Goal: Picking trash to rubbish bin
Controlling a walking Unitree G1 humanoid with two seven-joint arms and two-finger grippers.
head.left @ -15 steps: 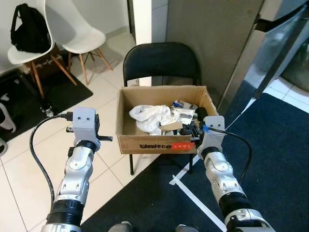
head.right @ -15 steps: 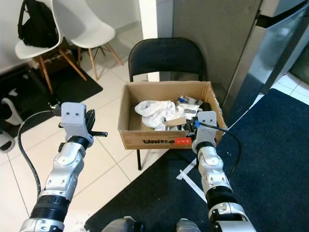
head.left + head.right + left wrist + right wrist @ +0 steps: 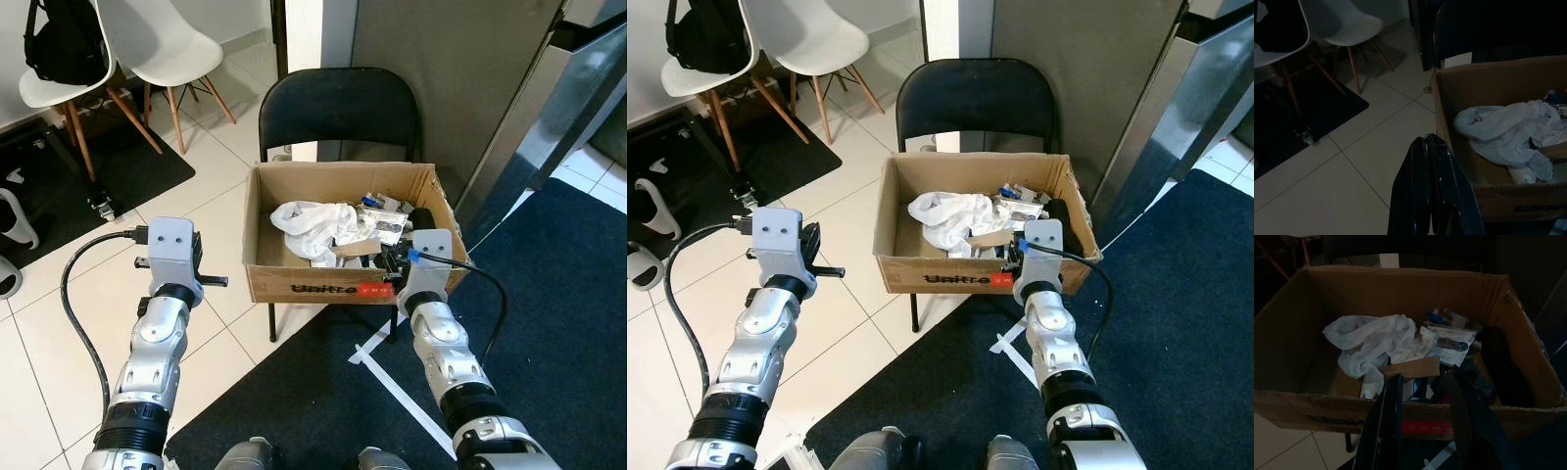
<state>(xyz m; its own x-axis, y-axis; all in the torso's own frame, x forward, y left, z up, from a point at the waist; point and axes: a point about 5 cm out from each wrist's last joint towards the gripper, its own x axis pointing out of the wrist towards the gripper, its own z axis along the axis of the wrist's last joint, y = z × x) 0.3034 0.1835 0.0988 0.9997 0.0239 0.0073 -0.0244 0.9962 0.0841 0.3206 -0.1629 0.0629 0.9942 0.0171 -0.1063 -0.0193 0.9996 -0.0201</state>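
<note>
A brown cardboard box (image 3: 323, 291) serves as the bin and rests on the seat of a black folding chair (image 3: 338, 108). Inside lie a crumpled white plastic bag (image 3: 313, 220), printed papers (image 3: 1452, 340), a strip of cardboard (image 3: 1410, 367) and a black item (image 3: 1503, 362). My right gripper (image 3: 390, 266) is at the box's front right rim, open, its fingers (image 3: 1388, 416) spread over the edge with dark scraps between them. To the left of the box, out over the tiled floor, my left gripper (image 3: 217, 281) is shut and holds nothing, its tips (image 3: 1426, 147) pointing at the box's left wall.
Two white chairs (image 3: 167, 49) stand at the back left, one carrying a black backpack (image 3: 54, 44). A dark blue carpet (image 3: 549, 323) with a white tape line (image 3: 392, 387) covers the floor on the right. A steel cabinet (image 3: 588, 108) rises behind the box.
The whole view has shifted slightly, so the camera moved. Both grippers are now slightly further left relative to the box.
</note>
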